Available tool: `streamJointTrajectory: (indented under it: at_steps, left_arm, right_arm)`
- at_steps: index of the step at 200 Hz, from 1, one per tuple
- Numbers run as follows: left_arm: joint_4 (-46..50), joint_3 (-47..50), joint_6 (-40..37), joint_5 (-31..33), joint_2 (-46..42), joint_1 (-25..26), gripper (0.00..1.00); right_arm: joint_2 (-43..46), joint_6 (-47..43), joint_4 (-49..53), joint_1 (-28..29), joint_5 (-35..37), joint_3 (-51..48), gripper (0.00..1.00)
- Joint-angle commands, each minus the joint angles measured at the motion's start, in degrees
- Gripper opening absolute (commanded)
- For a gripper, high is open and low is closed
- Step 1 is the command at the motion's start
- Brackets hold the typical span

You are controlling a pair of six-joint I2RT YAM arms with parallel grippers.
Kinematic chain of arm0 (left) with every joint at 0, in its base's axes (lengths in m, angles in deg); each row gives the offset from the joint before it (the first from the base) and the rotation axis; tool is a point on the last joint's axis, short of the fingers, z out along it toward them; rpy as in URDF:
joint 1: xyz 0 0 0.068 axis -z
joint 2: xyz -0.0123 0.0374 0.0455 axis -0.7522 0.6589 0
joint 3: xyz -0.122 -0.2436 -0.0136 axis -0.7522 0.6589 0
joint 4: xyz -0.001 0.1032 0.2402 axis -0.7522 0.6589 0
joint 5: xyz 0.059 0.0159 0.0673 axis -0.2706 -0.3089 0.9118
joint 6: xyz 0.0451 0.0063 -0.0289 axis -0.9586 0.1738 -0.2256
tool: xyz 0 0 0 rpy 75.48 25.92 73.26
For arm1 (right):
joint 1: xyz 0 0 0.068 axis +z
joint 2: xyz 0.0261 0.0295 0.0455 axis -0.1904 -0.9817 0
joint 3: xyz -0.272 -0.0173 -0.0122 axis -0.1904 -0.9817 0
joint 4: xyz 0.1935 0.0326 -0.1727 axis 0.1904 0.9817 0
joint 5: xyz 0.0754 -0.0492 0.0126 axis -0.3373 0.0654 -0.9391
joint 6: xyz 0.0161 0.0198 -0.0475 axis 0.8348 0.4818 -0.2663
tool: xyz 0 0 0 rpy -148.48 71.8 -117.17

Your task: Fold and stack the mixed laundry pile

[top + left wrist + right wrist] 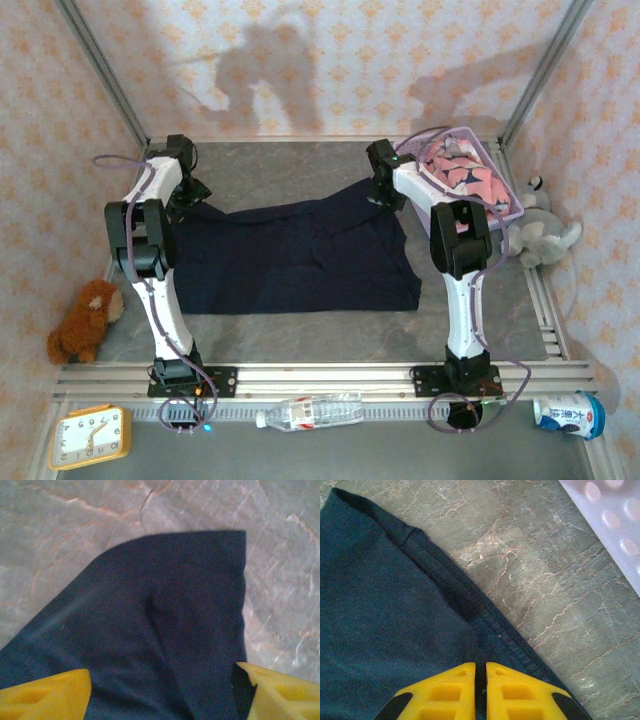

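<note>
The dark navy cloth lies spread flat across the middle of the table. My left gripper is open over its far left corner, and in the left wrist view the yellow fingers stand wide apart on either side of the cloth. My right gripper is at the far right corner, where the cloth rises towards it. There the jaws are nearly closed around the stitched hem of the cloth. The salmon-pink shark-print cloth lies bunched in the lavender basket.
The basket's wall is close to the right of my right gripper. A grey plush toy lies beside the basket and a brown plush toy at the left edge. A bottle, a yellow clock and a can sit in front of the arm bases.
</note>
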Motion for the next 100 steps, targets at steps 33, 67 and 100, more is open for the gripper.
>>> streamJointTrajectory:
  at_steps: [33,67,100]
  left_arm:
    - [3.67,-13.09,1.42,-2.98,9.93,-1.21,0.68]
    - [6.16,-18.24,1.03,-1.74,15.35,-1.18,0.61]
    - [7.69,-19.36,-0.63,-1.42,17.21,-1.17,0.2]
  right_arm:
    - [2.9,-0.21,1.77,-0.47,0.72,0.42,0.11]
    - [2.99,0.27,1.76,-0.42,-0.36,0.66,0.11]
    - [2.97,0.02,2.27,-0.46,-1.5,2.63,0.12]
